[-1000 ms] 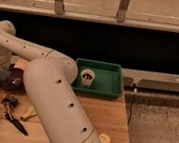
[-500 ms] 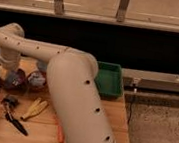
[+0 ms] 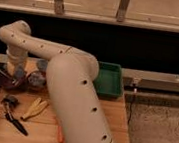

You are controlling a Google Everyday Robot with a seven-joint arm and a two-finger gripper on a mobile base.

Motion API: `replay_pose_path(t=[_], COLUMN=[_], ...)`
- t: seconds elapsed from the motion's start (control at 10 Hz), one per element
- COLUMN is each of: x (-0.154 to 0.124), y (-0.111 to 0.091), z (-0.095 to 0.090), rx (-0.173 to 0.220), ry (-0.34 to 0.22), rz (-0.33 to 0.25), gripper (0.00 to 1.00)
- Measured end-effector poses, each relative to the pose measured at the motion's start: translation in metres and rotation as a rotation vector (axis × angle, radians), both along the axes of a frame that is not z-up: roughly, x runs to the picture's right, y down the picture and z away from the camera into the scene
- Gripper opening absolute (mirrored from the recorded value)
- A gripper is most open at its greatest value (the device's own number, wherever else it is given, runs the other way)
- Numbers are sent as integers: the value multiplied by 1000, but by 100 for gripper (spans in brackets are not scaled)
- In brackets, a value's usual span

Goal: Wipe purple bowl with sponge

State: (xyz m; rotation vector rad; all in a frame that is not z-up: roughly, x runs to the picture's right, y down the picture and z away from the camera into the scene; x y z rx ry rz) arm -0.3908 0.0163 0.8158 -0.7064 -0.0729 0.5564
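Observation:
A dark purple bowl (image 3: 4,80) sits on the wooden table (image 3: 112,115) at the far left. A second dark bowl (image 3: 36,80) stands just to its right. My gripper (image 3: 15,73) hangs from the white arm (image 3: 73,99) and is above the purple bowl. I cannot make out the sponge; it may be hidden at the gripper.
A green tray (image 3: 110,79) stands at the table's back right, partly behind my arm. A yellow object (image 3: 35,107), a black tool (image 3: 14,113) and an orange stick (image 3: 60,134) lie on the front left. A dark wall and rail run behind.
My arm has swung across the table and now covers its middle. The gripper has stayed above the bowls on the left, shifting slightly right.

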Motion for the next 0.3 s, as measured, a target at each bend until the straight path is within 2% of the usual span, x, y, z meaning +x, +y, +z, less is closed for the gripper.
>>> replay_pose_path(t=[0.1,0.3], x=[-5,-13], y=[-8,-12], z=[7,10], rx=[0,-3], ry=[-3,-15], rz=[11,20], gripper=[0,0])
